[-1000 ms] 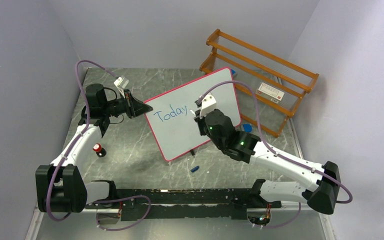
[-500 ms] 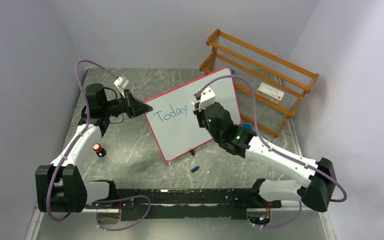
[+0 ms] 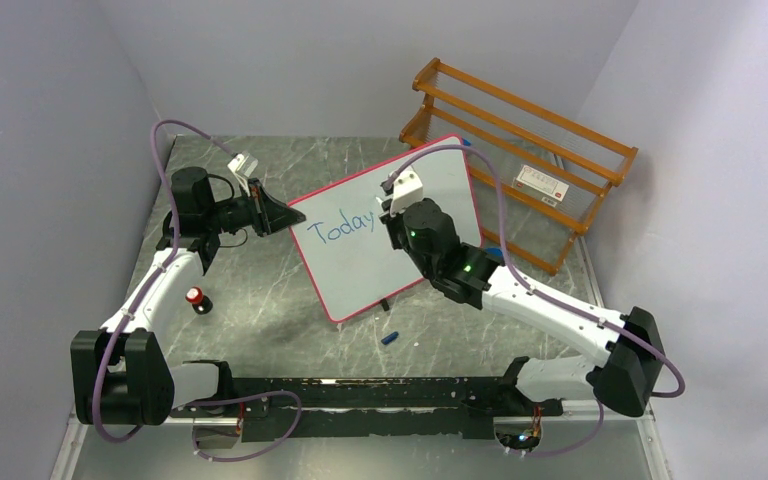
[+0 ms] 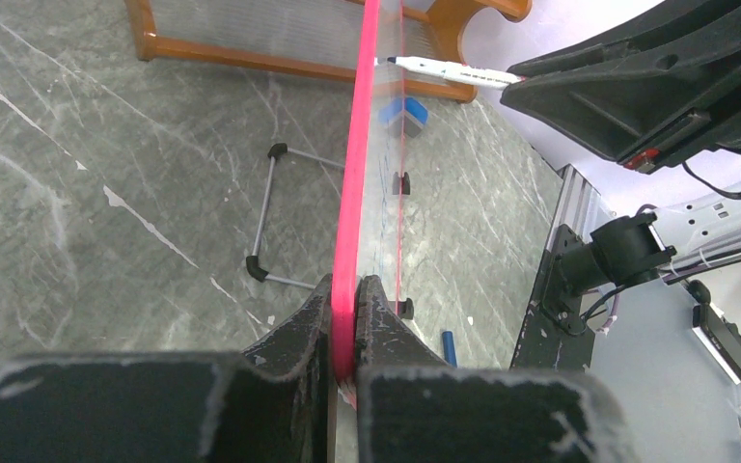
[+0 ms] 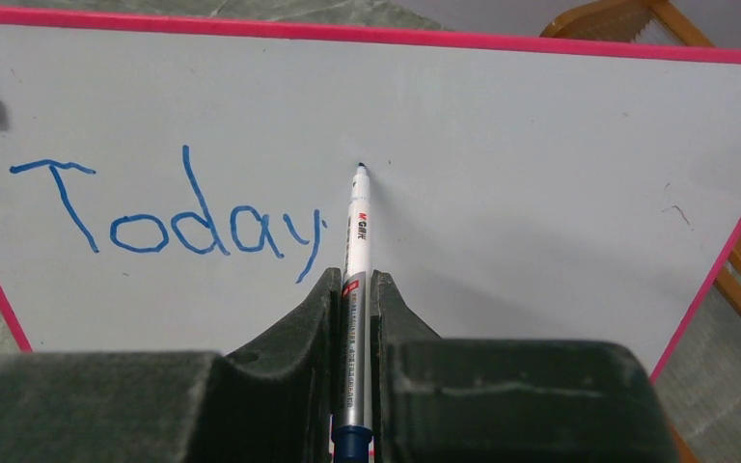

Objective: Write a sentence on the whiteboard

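Whiteboard (image 3: 355, 280) with a thin pink-red rim stands on its small black feet near the middle of the grey, marble-patterned worktop (image 3: 260, 310), just in front of an orange wooden rack (image 3: 520, 150). The left hand (image 4: 345, 294) is closed on the board's left edge, the rim pinched between its two dark fingers, as the left wrist view shows edge-on. The right hand (image 5: 352, 280) is closed around a white marker (image 5: 355, 241), gripping the barrel low down so that most of the pen sticks out toward the board. The marker's dark tip is at the white surface, just to the right of the writing and slightly above it; from the left wrist view the pen reaches the board's face from the side.

The sentence (image 5: 169, 227) is unfinished: blue slanted handwriting on the left part of the board reads "Today", with a small blue mark just after the "y". The rest of the board's face is blank white.

On the worktop in front of the board lies a small blue cap (image 3: 390, 338), and a small red-topped object (image 3: 196, 297) stands beside the left arm.
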`<state>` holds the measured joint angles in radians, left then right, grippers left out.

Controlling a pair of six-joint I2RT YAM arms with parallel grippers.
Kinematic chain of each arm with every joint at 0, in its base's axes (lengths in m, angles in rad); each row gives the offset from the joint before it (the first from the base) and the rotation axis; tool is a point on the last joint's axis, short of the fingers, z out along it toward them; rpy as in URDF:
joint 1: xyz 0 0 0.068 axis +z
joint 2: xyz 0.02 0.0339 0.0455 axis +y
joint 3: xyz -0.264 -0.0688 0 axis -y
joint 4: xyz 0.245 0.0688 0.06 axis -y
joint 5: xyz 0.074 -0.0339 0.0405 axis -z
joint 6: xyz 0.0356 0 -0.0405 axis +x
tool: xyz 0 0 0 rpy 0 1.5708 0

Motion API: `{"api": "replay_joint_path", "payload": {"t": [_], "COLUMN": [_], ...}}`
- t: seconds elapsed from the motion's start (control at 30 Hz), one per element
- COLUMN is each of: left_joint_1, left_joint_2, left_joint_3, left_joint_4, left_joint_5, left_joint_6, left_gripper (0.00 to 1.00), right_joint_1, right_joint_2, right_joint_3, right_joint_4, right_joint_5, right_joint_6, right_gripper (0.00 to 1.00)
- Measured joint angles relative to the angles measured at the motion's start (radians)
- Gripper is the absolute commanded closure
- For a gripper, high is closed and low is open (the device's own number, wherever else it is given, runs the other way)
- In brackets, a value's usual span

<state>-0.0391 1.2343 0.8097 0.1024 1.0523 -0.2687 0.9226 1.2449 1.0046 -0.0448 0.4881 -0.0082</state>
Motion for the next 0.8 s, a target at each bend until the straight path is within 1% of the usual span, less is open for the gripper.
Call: {"api": "replay_joint_path", "payload": {"t": [0.57, 0.8], "left_joint_1": [0.000, -0.001], "left_joint_2": [0.000, 0.000], "left_joint_3": [0.000, 0.000], "left_joint_4": [-0.002, -0.002], "left_joint_5": [-0.003, -0.003], "left_joint_6": [0.000, 0.000], "left_gripper": [0.95, 0.95], "right_joint_1": [-0.005, -0.005], "right_joint_2": [0.014, -0.012], "right_joint_3": [0.008, 0.007], "right_joint_4": [-0.009, -0.043], "right_joint_5": [-0.015, -0.032], "right_joint_6": [0.000, 0.003], "right_gripper": [1.00, 1.00]}}
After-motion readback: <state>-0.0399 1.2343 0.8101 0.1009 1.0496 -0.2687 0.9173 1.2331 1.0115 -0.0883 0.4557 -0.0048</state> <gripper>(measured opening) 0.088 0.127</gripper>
